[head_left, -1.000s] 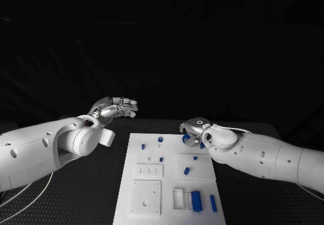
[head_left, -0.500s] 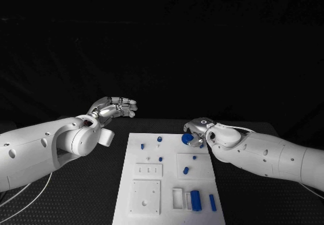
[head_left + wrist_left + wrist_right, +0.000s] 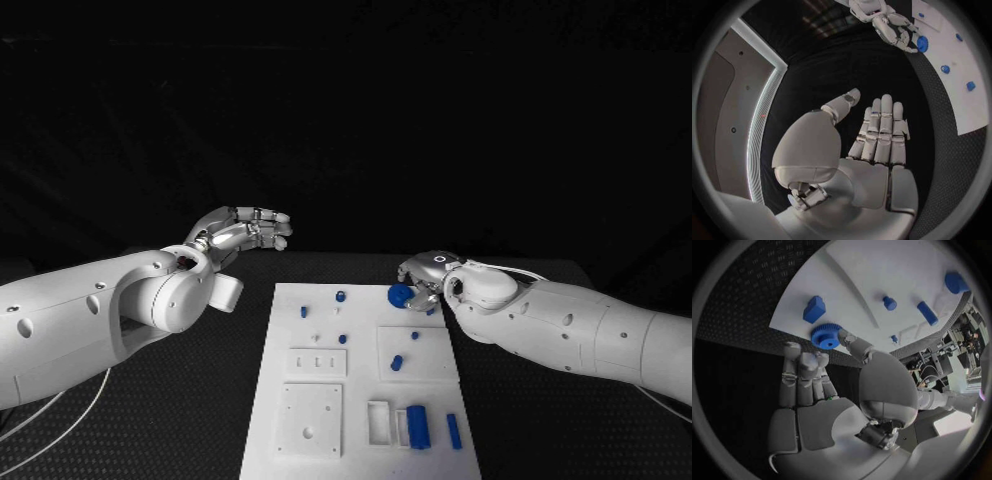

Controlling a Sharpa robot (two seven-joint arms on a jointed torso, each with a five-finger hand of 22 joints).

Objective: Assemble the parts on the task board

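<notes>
Since a second ago: right hand [image 3: 427, 277] shifted slightly rightward in the frame, beside a blue gear [image 3: 401, 294] not yet gripped, over the far right end of the task board [image 3: 364, 400]. Left hand [image 3: 245, 230], left of centre, unmoved, fingers straight and close together, holding nothing. Small blue parts [image 3: 342, 297] dot the board's upper half; a blue block [image 3: 418, 428] stands lower right. Black table [image 3: 188, 420], dark room behind.

Right hand [image 3: 427, 283] by blue gear [image 3: 400, 294] blocks task board [image 3: 361, 400] far right corner; board's near half open to approach.
</notes>
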